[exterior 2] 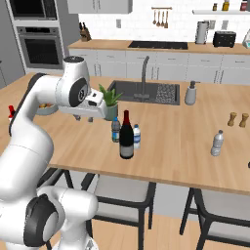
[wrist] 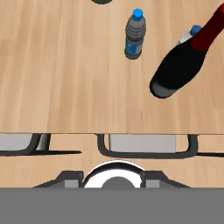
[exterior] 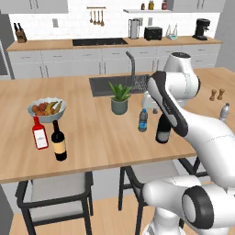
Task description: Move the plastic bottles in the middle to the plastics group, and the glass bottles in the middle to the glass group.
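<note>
A tall near-black wine bottle (exterior 2: 126, 135) with a red neck stands mid-counter; in the left base view my arm hides part of the wine bottle (exterior: 163, 131). Two small clear water bottles with blue labels flank it, one to its left (exterior 2: 115, 130) and one to its right (exterior 2: 137, 136). The hand view looks down on the wine bottle (wrist: 181, 68) and a water bottle (wrist: 134, 35). The red bottle (exterior: 40, 133) and the tan-labelled dark bottle (exterior: 58, 141) stand together at the left. A pale unlabelled bottle (exterior 2: 217, 143) stands alone at the right. My gripper (exterior 2: 85, 118) hangs above the counter, left of the middle bottles, fingers apart with nothing between them.
A potted plant (exterior: 120, 97) sits behind the middle bottles, in front of the sink (exterior: 103, 86). There is a fruit bowl (exterior: 46, 109) by the glass pair. Two pepper mills (exterior 2: 238, 119) and a soap dispenser (exterior 2: 190, 93) stand at the right. Stools (exterior 2: 122, 193) tuck under the counter's near edge.
</note>
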Available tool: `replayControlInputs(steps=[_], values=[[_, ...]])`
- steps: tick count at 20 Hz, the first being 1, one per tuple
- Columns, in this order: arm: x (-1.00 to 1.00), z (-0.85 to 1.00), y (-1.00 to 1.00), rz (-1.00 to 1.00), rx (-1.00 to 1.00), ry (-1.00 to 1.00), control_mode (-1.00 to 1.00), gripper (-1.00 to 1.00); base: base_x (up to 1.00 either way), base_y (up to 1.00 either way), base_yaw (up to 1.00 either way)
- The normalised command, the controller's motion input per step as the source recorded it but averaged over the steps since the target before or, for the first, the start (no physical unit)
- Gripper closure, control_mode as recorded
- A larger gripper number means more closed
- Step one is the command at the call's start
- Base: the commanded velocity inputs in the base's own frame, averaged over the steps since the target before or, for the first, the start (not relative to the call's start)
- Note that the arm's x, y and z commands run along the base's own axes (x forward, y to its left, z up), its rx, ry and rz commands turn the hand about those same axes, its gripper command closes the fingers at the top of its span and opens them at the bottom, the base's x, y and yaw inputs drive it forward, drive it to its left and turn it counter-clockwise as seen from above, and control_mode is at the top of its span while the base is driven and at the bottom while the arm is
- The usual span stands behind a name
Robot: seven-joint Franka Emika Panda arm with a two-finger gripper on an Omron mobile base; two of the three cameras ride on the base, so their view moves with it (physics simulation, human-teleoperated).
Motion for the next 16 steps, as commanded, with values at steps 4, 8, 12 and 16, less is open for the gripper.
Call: replayControlInputs(steps=[4, 8, 12, 16], values=[[0.00, -0.08, -0.01, 0.00, 0.00, 0.00, -1.00, -1.00, 0.00, 0.00, 0.00], [0.00, -0.51, -0.12, 0.00, -0.09, -0.01, -1.00, -1.00, 0.00, 0.00, 0.00], [-0.11, 0.22, -0.39, 0.00, -0.21, -0.15, -1.00, -1.00, 0.00, 0.00, 0.00], [-0.14, 0.61, -0.34, 0.00, -0.23, -0.12, -1.00, -1.00, 0.00, 0.00, 0.00]])
